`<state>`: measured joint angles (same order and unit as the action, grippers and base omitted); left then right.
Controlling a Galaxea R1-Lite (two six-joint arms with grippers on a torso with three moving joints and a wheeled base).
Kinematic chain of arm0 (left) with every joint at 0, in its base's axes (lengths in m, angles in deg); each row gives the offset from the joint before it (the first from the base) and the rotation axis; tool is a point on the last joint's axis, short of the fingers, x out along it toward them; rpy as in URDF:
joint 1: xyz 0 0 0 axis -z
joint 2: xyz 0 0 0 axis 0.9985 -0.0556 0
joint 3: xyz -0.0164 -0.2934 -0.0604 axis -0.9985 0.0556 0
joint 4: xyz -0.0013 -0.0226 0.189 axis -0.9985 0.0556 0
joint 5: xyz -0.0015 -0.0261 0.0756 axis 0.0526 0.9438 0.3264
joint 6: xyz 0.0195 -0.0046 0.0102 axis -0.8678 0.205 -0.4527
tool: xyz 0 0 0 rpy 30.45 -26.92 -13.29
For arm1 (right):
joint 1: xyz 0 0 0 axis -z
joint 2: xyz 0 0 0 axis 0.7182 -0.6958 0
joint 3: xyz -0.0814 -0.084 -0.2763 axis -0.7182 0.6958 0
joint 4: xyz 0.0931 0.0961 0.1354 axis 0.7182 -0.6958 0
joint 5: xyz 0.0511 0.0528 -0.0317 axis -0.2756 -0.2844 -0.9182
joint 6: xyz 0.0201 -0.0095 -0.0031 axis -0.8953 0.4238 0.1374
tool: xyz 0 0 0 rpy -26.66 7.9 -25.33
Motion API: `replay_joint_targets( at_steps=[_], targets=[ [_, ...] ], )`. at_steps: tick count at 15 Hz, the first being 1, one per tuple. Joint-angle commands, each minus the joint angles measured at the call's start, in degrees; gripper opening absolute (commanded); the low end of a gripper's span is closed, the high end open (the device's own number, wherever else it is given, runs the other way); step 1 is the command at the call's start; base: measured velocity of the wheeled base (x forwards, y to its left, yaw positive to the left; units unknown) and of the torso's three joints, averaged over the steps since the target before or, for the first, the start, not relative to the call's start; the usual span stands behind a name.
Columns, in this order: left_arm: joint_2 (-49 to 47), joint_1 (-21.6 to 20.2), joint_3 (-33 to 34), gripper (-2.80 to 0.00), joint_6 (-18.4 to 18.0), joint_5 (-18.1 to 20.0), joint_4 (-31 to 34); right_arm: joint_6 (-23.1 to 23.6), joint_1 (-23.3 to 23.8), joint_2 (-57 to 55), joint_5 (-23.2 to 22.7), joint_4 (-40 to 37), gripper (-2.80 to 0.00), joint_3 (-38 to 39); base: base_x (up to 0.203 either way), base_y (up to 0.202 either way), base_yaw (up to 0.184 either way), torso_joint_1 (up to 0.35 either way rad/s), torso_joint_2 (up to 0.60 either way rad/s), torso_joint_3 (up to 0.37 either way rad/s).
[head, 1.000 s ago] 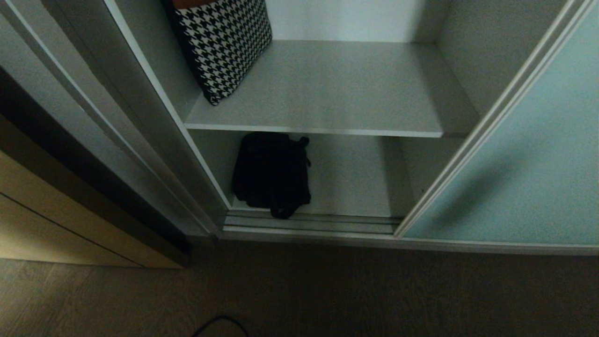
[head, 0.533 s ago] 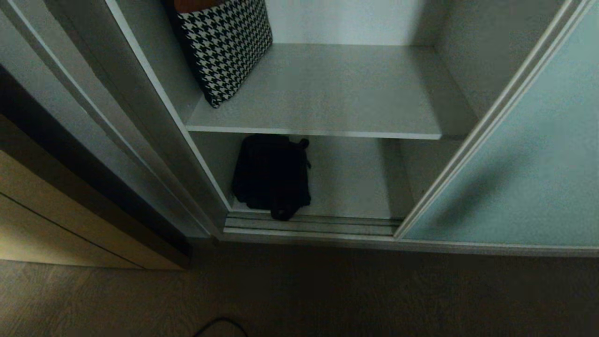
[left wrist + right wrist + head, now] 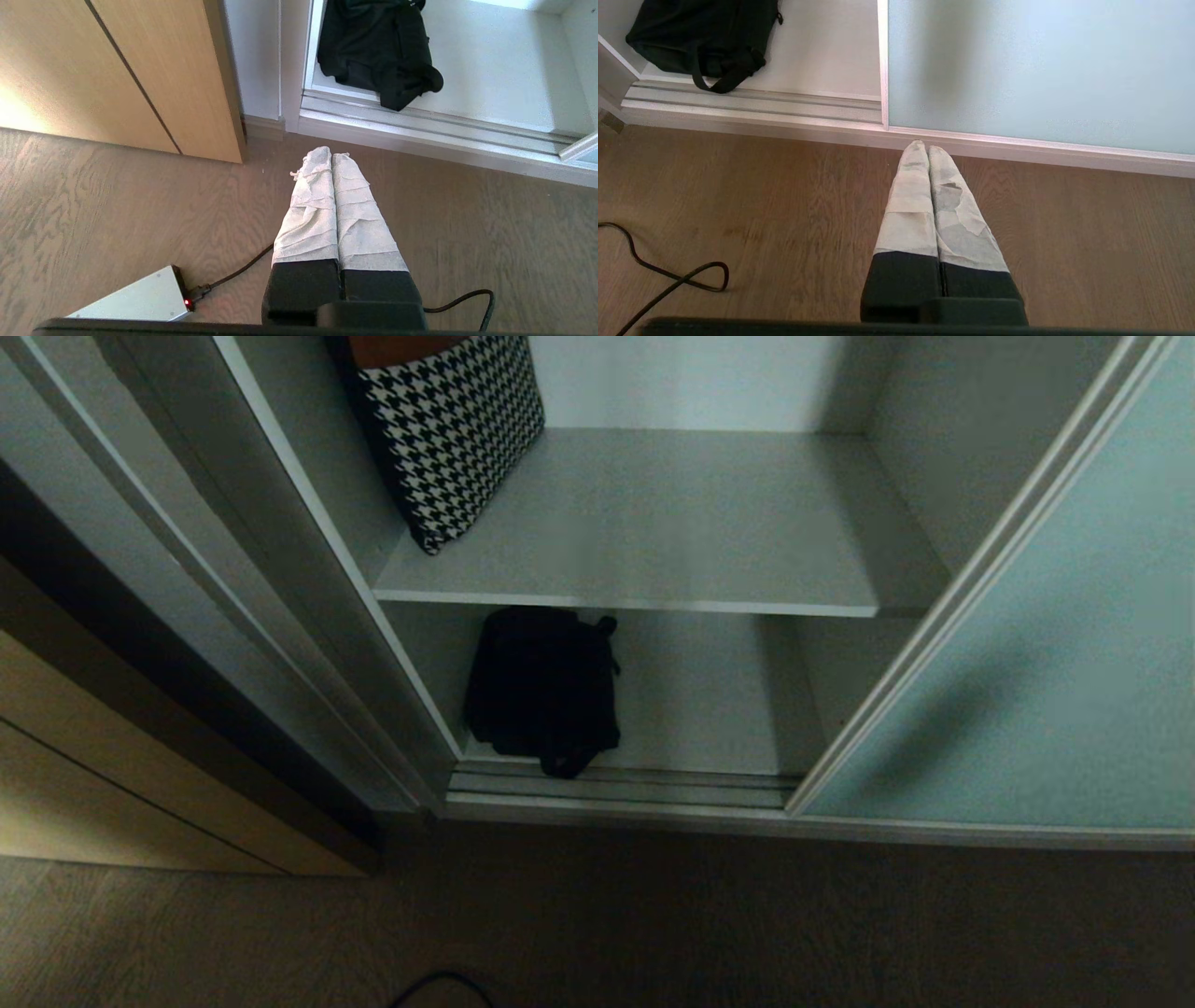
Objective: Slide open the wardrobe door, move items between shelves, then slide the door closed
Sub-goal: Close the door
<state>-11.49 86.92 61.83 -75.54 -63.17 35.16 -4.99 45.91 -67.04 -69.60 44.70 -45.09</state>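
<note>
Frosted, matt blue-green glass in the sliding wardrobe door (image 3: 1018,709), framed in smooth silvery metal. Matt, plain pale boards for the upper shelf (image 3: 672,523) and the bottom shelf (image 3: 709,700). Ribbed, faintly shiny metal along the floor track (image 3: 635,786) at the wardrobe's front edge. Woven houndstooth cloth on the patterned bag (image 3: 448,429); limp, dull fabric on the black bag (image 3: 541,686). Grained, matt wood across the floor (image 3: 117,210); smooth wood on the beige panel (image 3: 117,70). Wrinkled pale wrapping, like paper or cloth tape, over the fingers (image 3: 322,205).
</note>
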Motion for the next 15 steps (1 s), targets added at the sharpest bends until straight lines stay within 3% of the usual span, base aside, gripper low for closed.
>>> replay_joint_targets(
  at_steps=[1, 4, 9, 12, 15],
  targets=[
    [-0.1, 0.1, 0.1, -2.8, 0.1, -0.1, 0.0, 0.0, 0.0, 0.0, 0.0, 0.0, -2.8, 0.0, 0.0, 0.0, 0.0, 0.0, 0.0, 0.0],
    [-0.1, 0.0, 0.1, -2.8, 0.1, -0.1, -0.1, 0.4, 0.0, 0.0, 0.2, 0.2, -2.8, 0.0, 0.0, 0.0, 0.0, 0.0, 0.0, 0.0],
    [-0.1, 0.0, 0.1, -2.8, 0.1, -0.1, -0.1, 4.7, 0.1, 0.1, -0.1, -0.2, -2.8, -0.5, 0.0, 0.0, 0.0, 0.0, 0.0, 0.0],
    [-0.1, 0.0, 0.1, -2.8, 0.1, -0.1, 0.0, 3.3, 0.0, -5.9, -0.3, -2.4, -2.8, -14.1, 0.0, 0.0, 0.0, 0.0, 0.0, 0.0],
    [-0.1, 0.0, 0.1, -2.8, 0.1, -0.1, 0.0, 0.9, -0.3, -12.0, -0.6, -10.7, -2.8, -29.4, 0.0, 0.0, 0.0, 0.0, 0.0, 0.0]
  ],
)
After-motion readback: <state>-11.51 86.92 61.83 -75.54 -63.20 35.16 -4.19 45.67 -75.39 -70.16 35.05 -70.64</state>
